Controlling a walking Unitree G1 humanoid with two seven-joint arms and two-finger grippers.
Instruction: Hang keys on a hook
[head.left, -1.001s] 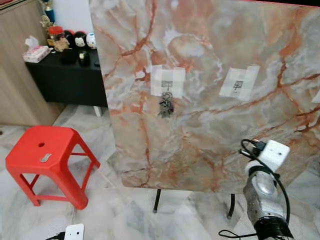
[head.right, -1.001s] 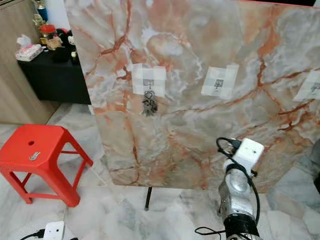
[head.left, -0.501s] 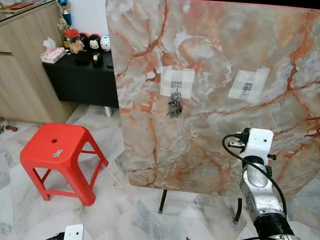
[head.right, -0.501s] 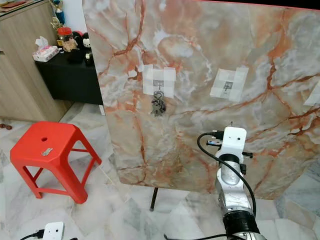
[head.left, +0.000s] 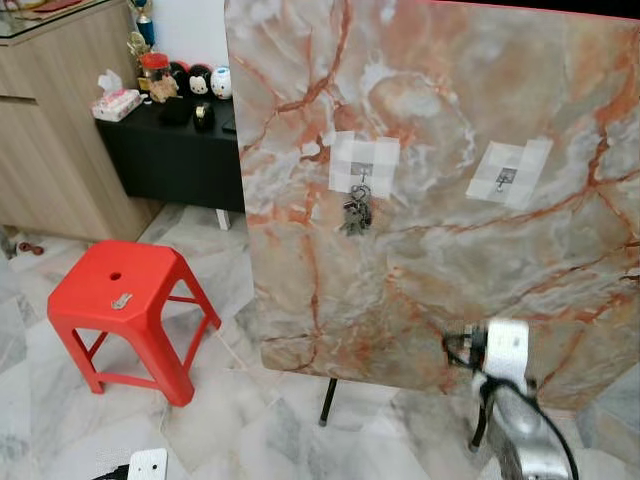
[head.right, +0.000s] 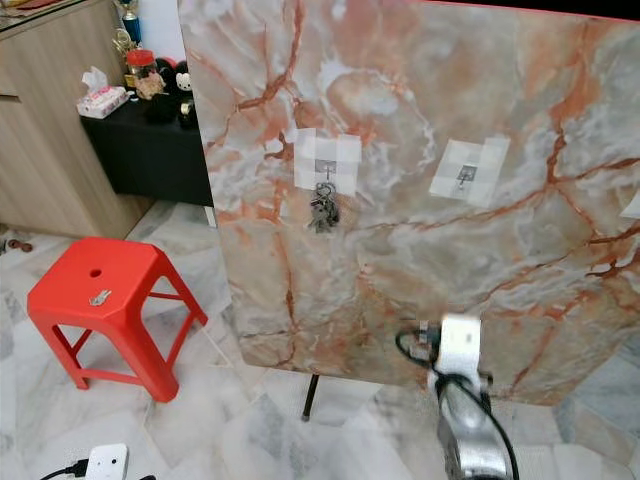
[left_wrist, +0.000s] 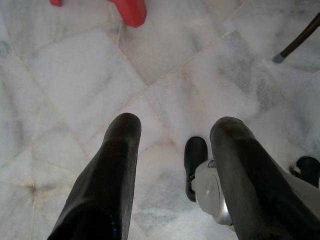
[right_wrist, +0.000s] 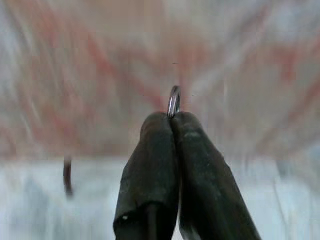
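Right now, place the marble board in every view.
Left eye: board fills centre and right.
Right eye: the same.
Left wrist: its dark stand leg.
Right wrist: blurred, behind the right gripper pinching a ring.
Landmark: red stool, left of the board; its foot in the left wrist view.

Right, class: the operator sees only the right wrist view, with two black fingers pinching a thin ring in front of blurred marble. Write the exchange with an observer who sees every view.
Operator: My right gripper holds a thin metal ring. Which hook is free?
Observer: The bare taped hook on the orange-veined marble board.
Operator: And its neighbour?
Observer: A bunch of dark keys hangs from the taped hook on its left.
Operator: Anything else to collect?
Observer: A small silvery key-like piece lies on the red plastic stool.
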